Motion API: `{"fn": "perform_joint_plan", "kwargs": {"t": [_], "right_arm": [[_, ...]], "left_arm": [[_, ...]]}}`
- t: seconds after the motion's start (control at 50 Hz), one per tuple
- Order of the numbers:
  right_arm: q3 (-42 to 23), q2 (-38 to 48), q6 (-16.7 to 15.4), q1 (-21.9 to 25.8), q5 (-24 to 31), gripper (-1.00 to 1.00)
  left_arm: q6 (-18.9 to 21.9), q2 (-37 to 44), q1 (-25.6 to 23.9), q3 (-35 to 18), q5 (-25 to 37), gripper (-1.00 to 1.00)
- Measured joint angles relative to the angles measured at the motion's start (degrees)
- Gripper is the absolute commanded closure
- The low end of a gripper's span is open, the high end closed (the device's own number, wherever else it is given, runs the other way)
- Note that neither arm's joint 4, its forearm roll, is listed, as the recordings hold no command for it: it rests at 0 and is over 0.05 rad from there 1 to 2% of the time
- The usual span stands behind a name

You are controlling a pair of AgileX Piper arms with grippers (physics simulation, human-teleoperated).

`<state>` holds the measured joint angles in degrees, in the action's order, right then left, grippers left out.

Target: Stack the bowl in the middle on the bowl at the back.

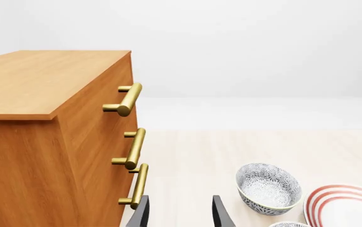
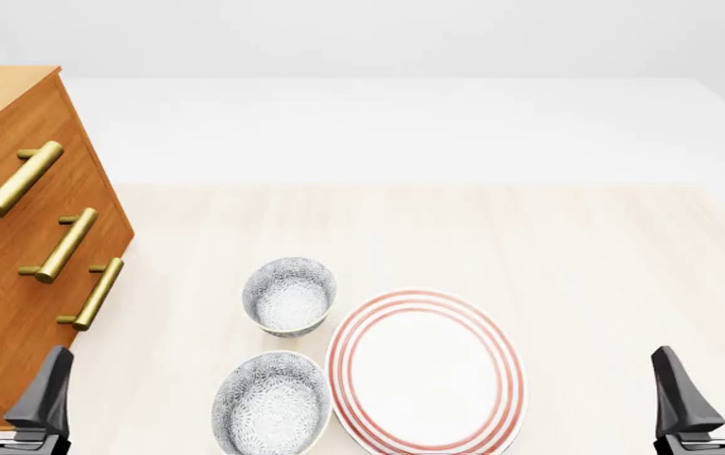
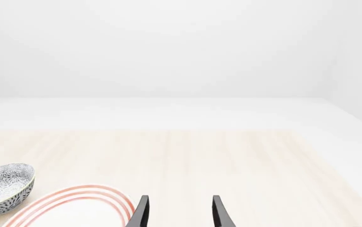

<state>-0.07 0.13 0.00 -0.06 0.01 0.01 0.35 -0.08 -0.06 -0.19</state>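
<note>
Looking at my left gripper [image 2: 9, 384] first, its jaws are wide apart and hold nothing. It waits low by the wooden drawers [image 2: 21, 237]. My right gripper [image 2: 714, 387] is wide too, with nothing in it, well apart from the bowls. The middle bowl [image 2: 271, 403] sits on the table [image 2: 589, 256], just beside the big red-ringed plate [image 2: 425, 372]. The back bowl [image 2: 290, 296] sits just behind it. I think nothing is done yet. I still need to reach, grab the middle bowl, lift it, and set it inside the back bowl.
</note>
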Motion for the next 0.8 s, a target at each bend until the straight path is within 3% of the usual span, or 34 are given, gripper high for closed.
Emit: {"fn": "perform_joint_plan", "kwargs": {"t": [0.56, 0.8], "right_arm": [[-0.48, 0.52, 0.11, -0.38, 0.39, -1.0], [-0.73, 0.5, 0.42, -0.63, 0.74, -1.0]], "left_arm": [[1.98, 5.53, -1.7, -0.63, -2.99, -1.0], [3.2, 7.82, -5.59, -8.0, 2.71, -1.0]]}}
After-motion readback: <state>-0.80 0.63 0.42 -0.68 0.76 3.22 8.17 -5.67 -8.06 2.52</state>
